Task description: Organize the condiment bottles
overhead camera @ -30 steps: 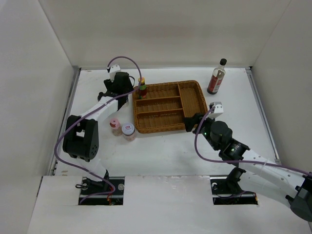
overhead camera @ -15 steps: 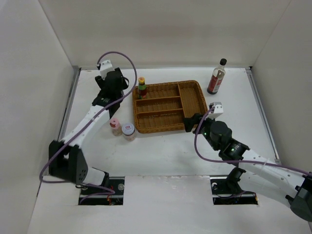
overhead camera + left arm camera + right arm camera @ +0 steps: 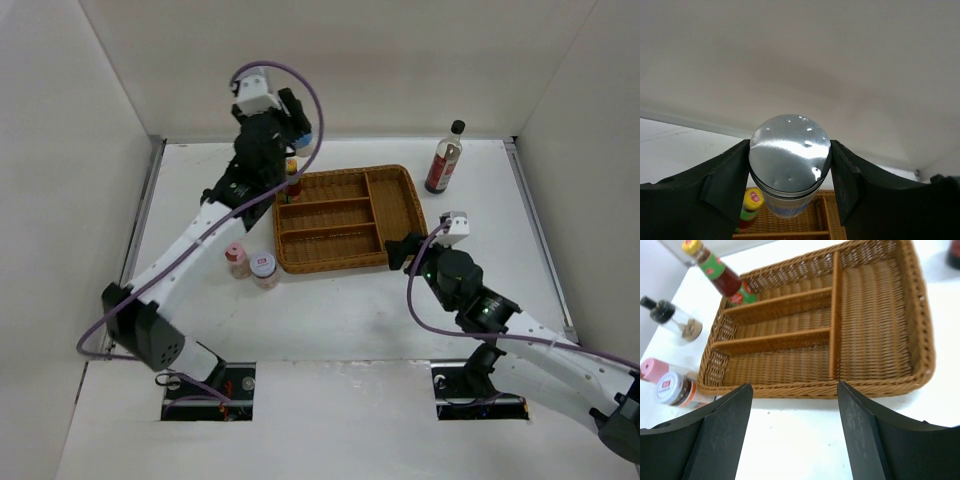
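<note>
Silver-lidded jar [image 3: 790, 150], brown wicker tray [image 3: 875, 330]

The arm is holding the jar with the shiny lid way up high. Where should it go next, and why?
Probably swing a little to the right and lower toward the wicker tray. The left end effector grips the silver-lidded jar in the air near the tray's far-left corner, and every tray compartment in view but the back-left one holds nothing, so there looks to be room to set it down.

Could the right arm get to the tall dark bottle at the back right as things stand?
Probably yes: the right fingers are open and empty, and only the tray's right end lies between them and the bottle.
</note>
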Available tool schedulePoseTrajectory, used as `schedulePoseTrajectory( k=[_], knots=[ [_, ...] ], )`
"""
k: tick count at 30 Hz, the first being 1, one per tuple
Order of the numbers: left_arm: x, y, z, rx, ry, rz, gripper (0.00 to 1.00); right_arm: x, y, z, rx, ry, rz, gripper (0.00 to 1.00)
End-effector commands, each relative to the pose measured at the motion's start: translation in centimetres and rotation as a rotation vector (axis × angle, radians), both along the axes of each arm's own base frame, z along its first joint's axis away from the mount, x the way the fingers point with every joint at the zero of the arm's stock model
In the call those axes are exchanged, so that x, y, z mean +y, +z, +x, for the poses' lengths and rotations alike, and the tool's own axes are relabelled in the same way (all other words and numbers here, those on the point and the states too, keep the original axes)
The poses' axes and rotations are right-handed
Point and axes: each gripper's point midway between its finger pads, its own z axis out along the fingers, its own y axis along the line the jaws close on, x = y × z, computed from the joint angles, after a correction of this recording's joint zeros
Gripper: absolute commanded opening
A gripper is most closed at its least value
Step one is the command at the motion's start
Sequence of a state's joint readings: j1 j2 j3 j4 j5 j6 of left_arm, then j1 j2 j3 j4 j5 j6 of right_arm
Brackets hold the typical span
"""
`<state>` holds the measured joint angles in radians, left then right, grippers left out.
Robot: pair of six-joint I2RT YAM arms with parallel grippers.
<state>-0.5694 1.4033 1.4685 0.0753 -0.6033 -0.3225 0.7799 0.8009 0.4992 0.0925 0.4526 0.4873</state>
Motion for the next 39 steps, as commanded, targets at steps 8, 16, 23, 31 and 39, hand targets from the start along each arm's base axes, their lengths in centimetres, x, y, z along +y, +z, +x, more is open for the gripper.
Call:
schedulePoseTrajectory(
  k=[8, 16, 23, 31, 39],
  knots=[
    [-9.1, -5.9, 6.1, 0.069, -0.156, 0.045, 0.27, -3.0, 2.2, 0.3, -0.041, -0.118, 0.037, 0.75],
    [-10.5, -12.6, 8.8, 0.156, -0.149, 0.090, 0.27, -3.3, 1.1, 0.5, -0.021, -0.133, 0.027, 0.75],
    [-10.7, -15.9, 9.9, 0.191, -0.129, 0.115, 0.27, -3.5, 0.4, 0.5, -0.011, -0.139, 0.030, 0.75],
    [-10.1, -20.7, 10.1, 0.247, -0.105, 0.145, 0.32, -3.3, 0.0, 0.7, 0.002, -0.139, 0.026, 0.75],
    [-9.5, -22.4, 9.6, 0.250, -0.079, 0.150, 0.51, -3.3, 0.1, 0.9, 0.005, -0.145, 0.026, 0.75]
  ],
)
